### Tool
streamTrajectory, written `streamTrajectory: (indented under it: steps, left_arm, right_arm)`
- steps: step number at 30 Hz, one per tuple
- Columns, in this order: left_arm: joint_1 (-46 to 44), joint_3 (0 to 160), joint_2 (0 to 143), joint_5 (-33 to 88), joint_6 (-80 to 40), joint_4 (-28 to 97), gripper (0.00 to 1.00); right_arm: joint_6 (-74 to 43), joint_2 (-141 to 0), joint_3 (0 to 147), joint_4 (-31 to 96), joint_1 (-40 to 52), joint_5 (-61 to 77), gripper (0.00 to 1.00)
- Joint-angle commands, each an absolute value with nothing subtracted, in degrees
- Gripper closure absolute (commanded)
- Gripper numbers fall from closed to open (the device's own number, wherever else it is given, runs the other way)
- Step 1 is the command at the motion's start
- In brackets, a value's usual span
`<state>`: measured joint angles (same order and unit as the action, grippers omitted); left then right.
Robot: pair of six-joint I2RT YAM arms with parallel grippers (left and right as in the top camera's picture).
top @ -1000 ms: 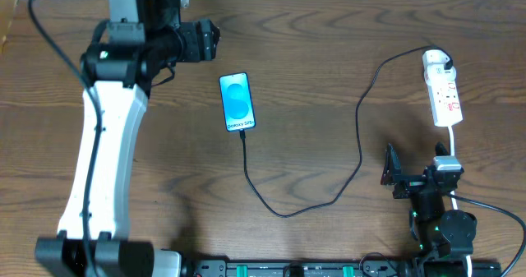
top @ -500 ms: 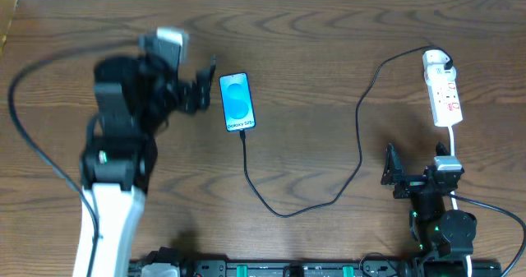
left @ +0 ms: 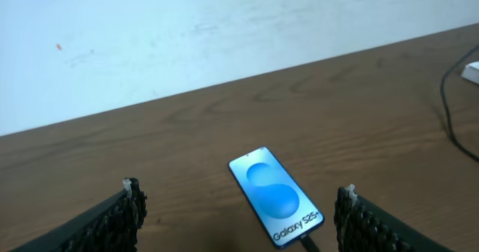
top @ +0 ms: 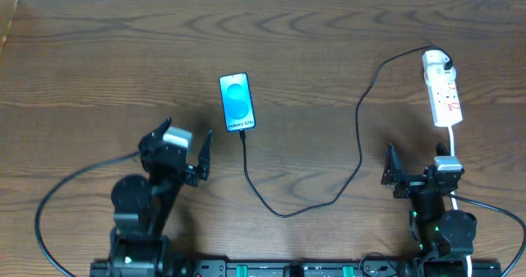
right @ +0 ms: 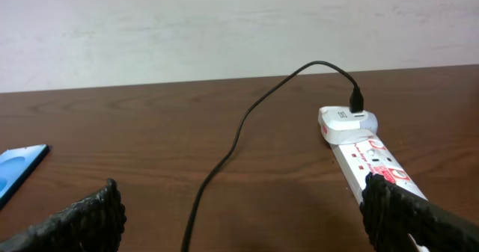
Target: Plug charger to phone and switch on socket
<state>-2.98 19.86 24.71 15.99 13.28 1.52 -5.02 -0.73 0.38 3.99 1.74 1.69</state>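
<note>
The phone point(top: 237, 102) lies face up on the desk point(top: 329, 30). The charger point(top: 359, 137) loops from the phone's lower edge to its white plug, which sits in the socket point(top: 445, 96) at the right. I can't quite tell whether the tip is fully home. The left pincer point(top: 189, 129) near the phone and the right pincer point(top: 415, 158) just short of the socket both gape wide, holding nothing. Drawing the left arm back looks like the step in hand, while the right pincer stays still.

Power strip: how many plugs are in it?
1. The white plug sits at the far end of the power strip, black cable leading off toward the phone. No other plug shows overhead, though the strip is small in view.
</note>
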Motion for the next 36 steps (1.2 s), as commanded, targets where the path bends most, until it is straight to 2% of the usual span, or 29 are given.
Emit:
streamTrajectory:
  steps: [1,13,21,36]
  left_arm:
    - [-2.8,14.2,19.0,13.8,14.1,-0.4,0.18]
    - [-2.8,0.6,7.4,13.4,14.6,-5.0,0.18]
    - [-2.8,0.2,1.4,12.0,15.0,3.2,0.18]
    - [-2.8,0.2,0.3,11.9,15.0,3.0,0.18]
  right_arm:
    - [-5.5,-0.4,0.3,4.2,2.2,1.6,0.01]
    - [-5.5,-0.4,0.3,4.2,2.2,1.6,0.01]
    - [-5.5,-0.4,0.3,4.2,2.2,1.6,0.01]
    - [-5.5,-0.4,0.3,4.2,2.2,1.6,0.01]
